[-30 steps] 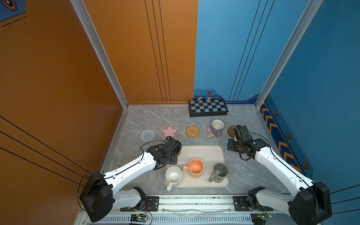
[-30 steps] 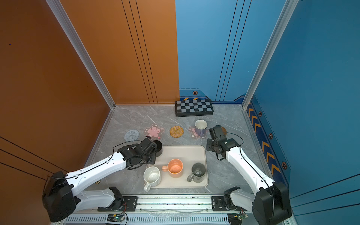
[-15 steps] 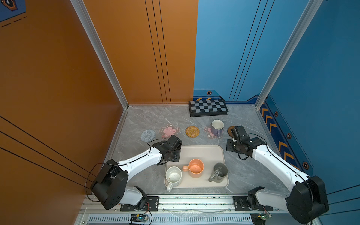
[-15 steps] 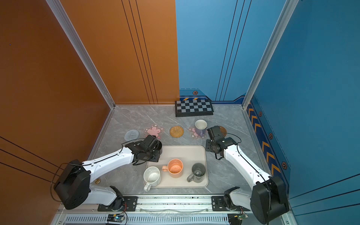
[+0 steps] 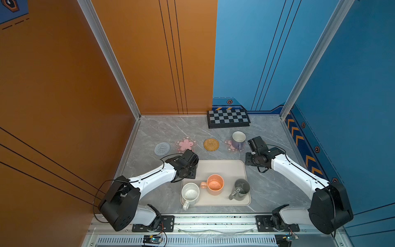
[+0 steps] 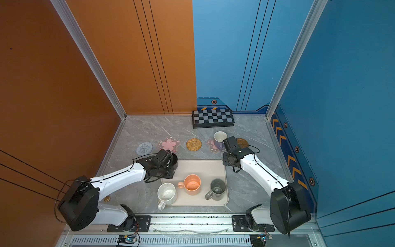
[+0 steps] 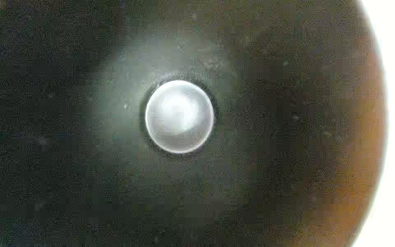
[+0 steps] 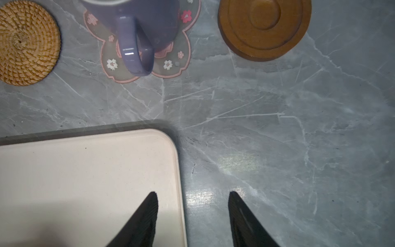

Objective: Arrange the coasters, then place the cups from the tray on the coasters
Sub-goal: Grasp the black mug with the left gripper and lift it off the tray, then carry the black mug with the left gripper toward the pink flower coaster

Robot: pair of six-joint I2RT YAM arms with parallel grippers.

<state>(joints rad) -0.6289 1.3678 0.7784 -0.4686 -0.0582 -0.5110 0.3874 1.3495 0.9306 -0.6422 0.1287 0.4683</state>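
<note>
Along the far side lie the coasters: grey-blue knitted [image 5: 162, 148], pink flower [image 5: 186, 144], straw [image 5: 211, 144], and a second pink flower [image 5: 229, 147] with the lavender cup [image 5: 238, 140] on it. The brown wooden coaster [image 6: 242, 142] shows beside my right arm. On the tray [image 5: 222, 169] stand the speckled white [image 5: 190, 193], peach-orange [image 5: 214, 185] and grey [image 5: 241, 189] cups. My left gripper [image 6: 168, 169] hangs over the black cup [image 6: 174, 160] at the tray's far left corner. That cup's dark inside [image 7: 85, 149] fills the left wrist view and hides the jaws. My right gripper [image 8: 193, 194] is open, straddling the tray rim [image 8: 179, 192].
A black-and-grey checkered board [image 5: 228, 118] lies against the back wall. Orange and blue walls close in the grey marble table [image 5: 267, 188] on three sides. A metal rail [image 5: 213, 220] with both arm bases runs along the front edge.
My left arm's elbow has swung inward while its gripper stayed over the black cup. My right gripper has drifted a little left, toward the tray's far right corner.
</note>
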